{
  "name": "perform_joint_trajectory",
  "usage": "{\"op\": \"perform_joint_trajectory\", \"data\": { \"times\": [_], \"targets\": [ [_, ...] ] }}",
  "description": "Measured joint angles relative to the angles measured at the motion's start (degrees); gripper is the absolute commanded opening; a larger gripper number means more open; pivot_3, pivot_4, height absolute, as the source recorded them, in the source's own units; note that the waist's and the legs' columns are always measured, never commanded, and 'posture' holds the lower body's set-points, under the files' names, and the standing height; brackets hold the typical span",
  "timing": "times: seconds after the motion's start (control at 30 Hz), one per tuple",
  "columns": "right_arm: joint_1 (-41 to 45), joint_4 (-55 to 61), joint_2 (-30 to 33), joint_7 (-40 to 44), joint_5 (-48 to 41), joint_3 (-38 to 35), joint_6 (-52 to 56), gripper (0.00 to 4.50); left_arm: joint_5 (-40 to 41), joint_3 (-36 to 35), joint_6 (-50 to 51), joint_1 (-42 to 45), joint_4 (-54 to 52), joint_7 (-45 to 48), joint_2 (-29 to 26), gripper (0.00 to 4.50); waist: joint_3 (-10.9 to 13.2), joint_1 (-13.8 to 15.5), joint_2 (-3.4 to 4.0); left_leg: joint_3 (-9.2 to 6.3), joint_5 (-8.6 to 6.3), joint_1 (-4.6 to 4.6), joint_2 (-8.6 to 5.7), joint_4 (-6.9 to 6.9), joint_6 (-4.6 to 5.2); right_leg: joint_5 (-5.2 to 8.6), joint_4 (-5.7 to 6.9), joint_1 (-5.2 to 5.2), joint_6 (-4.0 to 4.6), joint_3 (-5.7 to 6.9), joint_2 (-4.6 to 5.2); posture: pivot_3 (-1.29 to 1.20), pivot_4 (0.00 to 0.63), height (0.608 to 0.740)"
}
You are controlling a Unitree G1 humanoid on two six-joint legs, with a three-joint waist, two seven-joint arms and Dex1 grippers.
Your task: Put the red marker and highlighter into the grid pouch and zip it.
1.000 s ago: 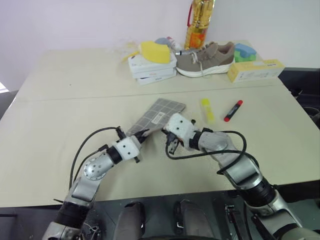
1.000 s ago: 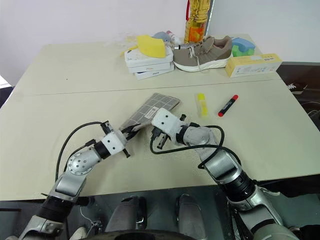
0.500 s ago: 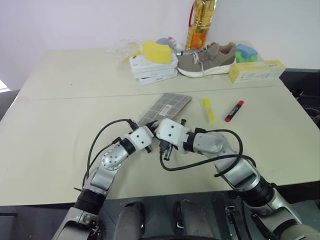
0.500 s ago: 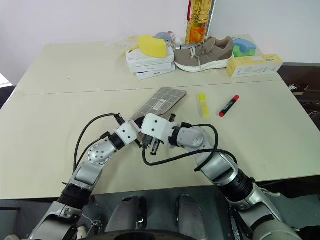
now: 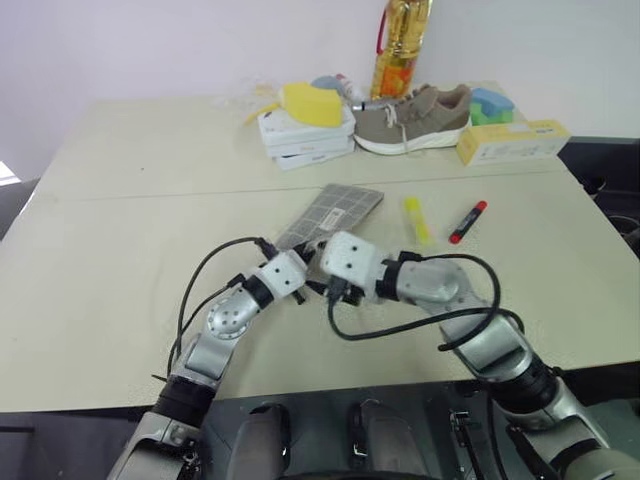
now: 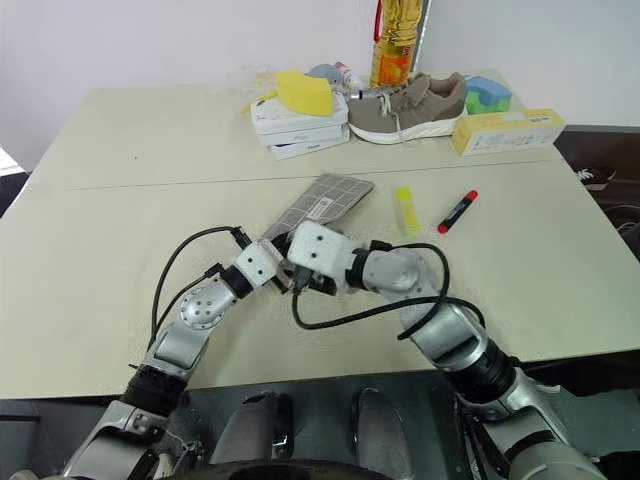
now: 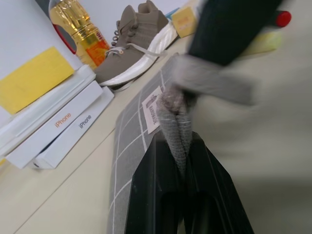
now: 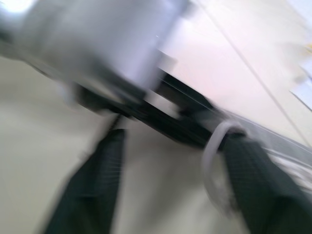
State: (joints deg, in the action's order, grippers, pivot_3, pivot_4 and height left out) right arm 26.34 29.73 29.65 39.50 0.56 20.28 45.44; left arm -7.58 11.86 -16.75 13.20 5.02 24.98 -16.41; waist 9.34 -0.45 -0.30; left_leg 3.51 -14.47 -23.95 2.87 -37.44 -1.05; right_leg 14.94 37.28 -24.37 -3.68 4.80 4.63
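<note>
The grid pouch (image 5: 336, 208) lies grey and flat at mid-table, its near end lifted. My left gripper (image 7: 175, 146) is shut on that near end, pinching a fold of the grey fabric. My right gripper (image 8: 170, 190) stands open just right of the left one, its fingers (image 8: 92, 185) wide apart around the left hand's black tip with nothing in them. The yellow highlighter (image 5: 415, 220) lies to the right of the pouch. Further right lies the red marker (image 5: 467, 221). Both pens rest on the table, apart from the grippers.
Along the far edge stand stacked white boxes (image 5: 305, 135) with a yellow sponge (image 5: 310, 103), a brown shoe (image 5: 410, 118), an oil bottle (image 5: 398, 45), a long yellow box (image 5: 510, 140) and a blue-green sponge (image 5: 490, 103). Black cables loop from both wrists over the near table.
My right gripper has gone from shut to open and drawn slightly back to the right. Earlier, the left gripper shifted the pouch a little away and rightward.
</note>
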Motion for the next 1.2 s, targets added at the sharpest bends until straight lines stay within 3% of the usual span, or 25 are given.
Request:
{"op": "perform_joint_trajectory", "data": {
  "times": [0.2, 0.37, 0.6, 0.9, 1.0, 1.13, 1.2],
  "targets": [
    [-4.44, 4.37, 0.39, -1.24, -5.73, -11.87, 10.06, 3.91, 7.26, -2.11, 6.58, -2.38, -4.29, 5.91, -3.64, 0.00, 0.00, -0.18, 0.00, -0.20, 0.00, 0.07, 0.00, 0.01, 0.00, 0.00, 0.07, 0.01, 0.01, -0.01, -0.05, 0.00, 0.150, 0.740],
    [-4.96, -0.01, -4.30, -10.59, -5.63, -21.09, 18.03, 3.91, 9.34, -4.57, 8.55, -2.63, -5.06, 6.92, -5.89, 0.00, -0.01, -0.17, -0.02, -0.18, 0.02, 0.15, -0.01, 0.00, -0.03, 0.00, 0.10, 0.07, 0.02, -0.03, -0.06, 0.00, 0.150, 0.740],
    [-0.13, -15.66, -8.74, -22.38, -2.39, -24.99, 15.26, 3.91, 16.15, -7.73, 5.97, -3.85, -4.51, 11.45, -5.62, 0.00, -0.01, -0.21, -0.01, 0.04, 0.02, 0.14, -0.02, 0.02, -0.03, 0.00, 0.10, 0.05, 0.02, -0.05, -0.05, 0.00, 0.150, 0.740],
    [3.55, -28.05, -12.24, -25.30, -4.13, -26.33, 8.99, 3.91, 21.81, -10.92, 6.34, -3.51, -4.49, 12.95, -4.48, 0.00, -0.01, -0.18, -0.01, 0.07, 0.03, 0.13, -0.02, 0.04, -0.03, -0.01, 0.10, 0.06, 0.01, -0.05, -0.04, 0.00, 0.150, 0.740],
    [3.83, -30.71, -12.49, -25.86, -4.45, -26.41, 7.32, 3.10, 21.90, -10.89, 6.51, -3.84, -4.79, 13.55, -4.48, 0.00, -0.02, -0.22, 0.00, 0.08, 0.03, 0.14, -0.02, 0.04, -0.03, -0.01, 0.10, 0.06, 0.01, -0.05, -0.04, 0.00, 0.150, 0.740],
    [4.04, -31.63, -12.52, -26.40, -5.21, -26.47, 6.30, 1.09, 22.06, -10.79, 6.66, -4.00, -5.07, 14.28, -4.46, 0.00, -0.02, -0.21, 0.00, 0.08, 0.03, 0.13, -0.02, 0.04, -0.03, -0.01, 0.10, 0.06, 0.01, -0.05, -0.04, 0.00, 0.150, 0.740],
    [3.94, -31.60, -12.36, -26.40, -5.30, -26.42, 5.85, 0.88, 22.51, -10.77, 6.95, -3.99, -5.07, 14.91, -4.35, 0.00, -0.02, -0.20, 0.00, 0.08, 0.03, 0.13, -0.02, 0.04, -0.03, -0.01, 0.10, 0.06, 0.01, -0.05, -0.04, 0.00, 0.150, 0.740]
  ]
}}
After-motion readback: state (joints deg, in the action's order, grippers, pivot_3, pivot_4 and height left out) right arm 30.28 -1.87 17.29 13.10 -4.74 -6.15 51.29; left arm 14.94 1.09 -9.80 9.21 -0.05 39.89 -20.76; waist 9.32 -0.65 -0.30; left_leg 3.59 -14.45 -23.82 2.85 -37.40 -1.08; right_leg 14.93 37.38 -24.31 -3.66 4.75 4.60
